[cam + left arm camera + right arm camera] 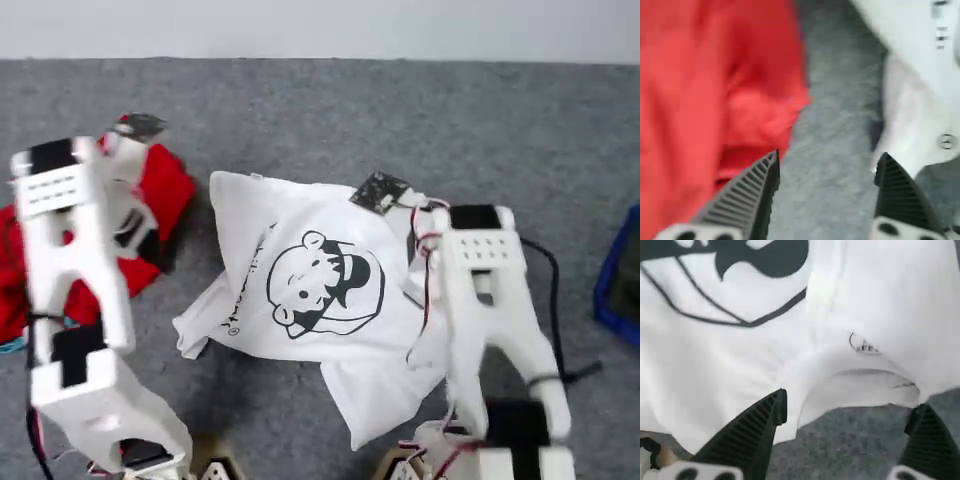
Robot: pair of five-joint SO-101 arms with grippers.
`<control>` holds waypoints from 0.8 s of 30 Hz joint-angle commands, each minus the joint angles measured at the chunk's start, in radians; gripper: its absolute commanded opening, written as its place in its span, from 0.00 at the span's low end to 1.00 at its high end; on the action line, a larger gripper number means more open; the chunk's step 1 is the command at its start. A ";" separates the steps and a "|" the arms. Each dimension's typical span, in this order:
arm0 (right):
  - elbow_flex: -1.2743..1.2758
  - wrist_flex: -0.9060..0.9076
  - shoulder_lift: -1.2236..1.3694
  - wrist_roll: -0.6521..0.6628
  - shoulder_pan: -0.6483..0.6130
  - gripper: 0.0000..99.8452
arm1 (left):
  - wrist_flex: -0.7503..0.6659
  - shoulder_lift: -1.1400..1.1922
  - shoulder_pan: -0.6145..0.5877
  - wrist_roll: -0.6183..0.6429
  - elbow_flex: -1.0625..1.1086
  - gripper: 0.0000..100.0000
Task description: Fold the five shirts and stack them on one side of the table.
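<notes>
table (450,120) grey top | 1 white shirt (300,300) ctr, crumpled | 1 red shirt (170,190) left | blue item (625,272) right edge

The white shirt (300,300) bears a black line drawing of a cartoon face (325,283), with a line of black lettering beside it; its white neck label (865,346) has small dark print. The red shirt (165,190) is a solid bright red. The table (450,120) is mottled grey. The left arm (75,250) and right arm (490,300) are white with black sections. The left gripper (830,160) and right gripper (852,402) have black ribbed fingers (752,185). A blue object (622,275) sits at the table's edge.
</notes>
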 commanded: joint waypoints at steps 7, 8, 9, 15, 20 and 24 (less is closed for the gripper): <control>-0.226 0.010 0.182 -0.043 -0.166 0.22 | 0.032 -0.232 -0.095 0.012 -0.005 0.30; -0.230 -0.010 0.194 -0.043 -0.176 0.22 | 0.032 -0.249 -0.095 0.012 0.015 0.30; -0.238 -0.025 0.211 -0.043 -0.179 0.22 | 0.032 -0.269 -0.095 0.012 0.039 0.30; -0.325 -0.053 0.351 -0.041 -0.165 0.22 | 0.032 -0.430 -0.098 0.012 0.183 0.30; -0.486 -0.044 0.503 -0.041 -0.153 0.22 | 0.032 -0.606 -0.095 0.011 0.283 0.30; -0.574 -0.044 0.615 -0.041 -0.117 0.20 | 0.032 -0.727 -0.095 0.008 0.341 0.30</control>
